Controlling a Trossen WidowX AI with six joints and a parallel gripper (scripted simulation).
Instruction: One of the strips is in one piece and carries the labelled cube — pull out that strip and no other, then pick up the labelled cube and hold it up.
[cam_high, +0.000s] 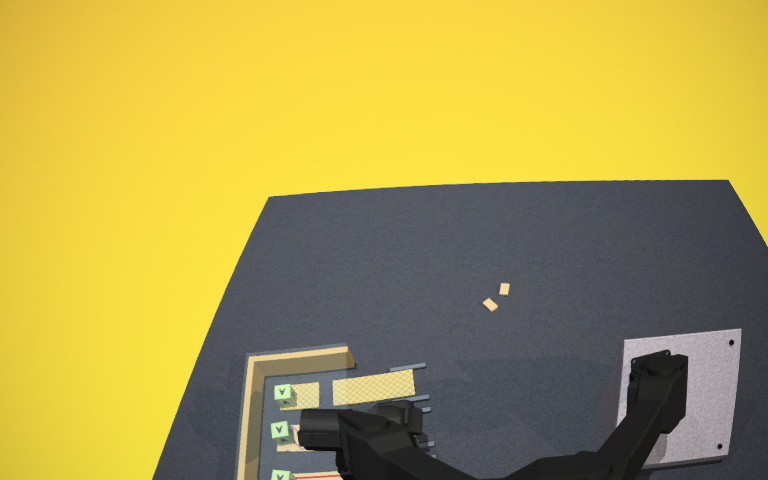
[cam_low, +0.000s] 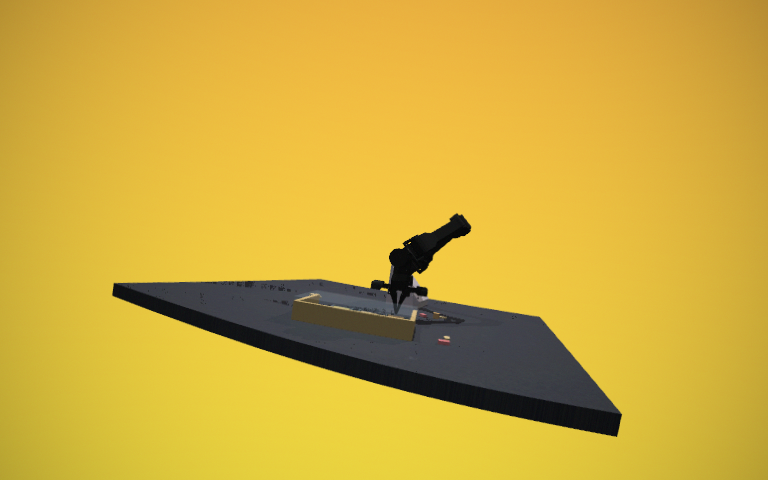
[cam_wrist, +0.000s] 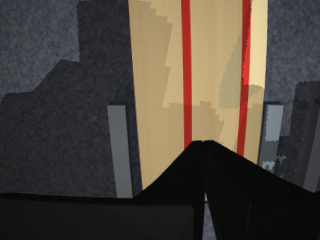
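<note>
In the wrist view my gripper (cam_wrist: 202, 151) is shut, with its tips right over the near end of a tan strip with two red lines (cam_wrist: 214, 27). That strip runs away from me in one piece, between two grey guide rails (cam_wrist: 119, 147). In the top view the same strip (cam_high: 317, 477) shows at the bottom edge with a green labelled cube (cam_high: 280, 475) at its far end. Two more green labelled cubes (cam_high: 282, 392) (cam_high: 279, 430) sit on a hatched strip (cam_high: 373, 387) that is split in two and on a zigzag strip (cam_high: 291, 444). My arm hides most of the zigzag strip. In the exterior view the gripper (cam_low: 396, 310) points straight down at the tray's edge.
A tan-walled tray (cam_high: 300, 356) (cam_low: 351, 319) surrounds the cubes and the far strip ends. Two small tan blocks (cam_high: 490, 305) (cam_high: 504, 289) lie loose mid-table. The arm's grey base plate (cam_high: 707, 362) is at the right. Short grey rails (cam_high: 407, 367) flank the strips' near ends.
</note>
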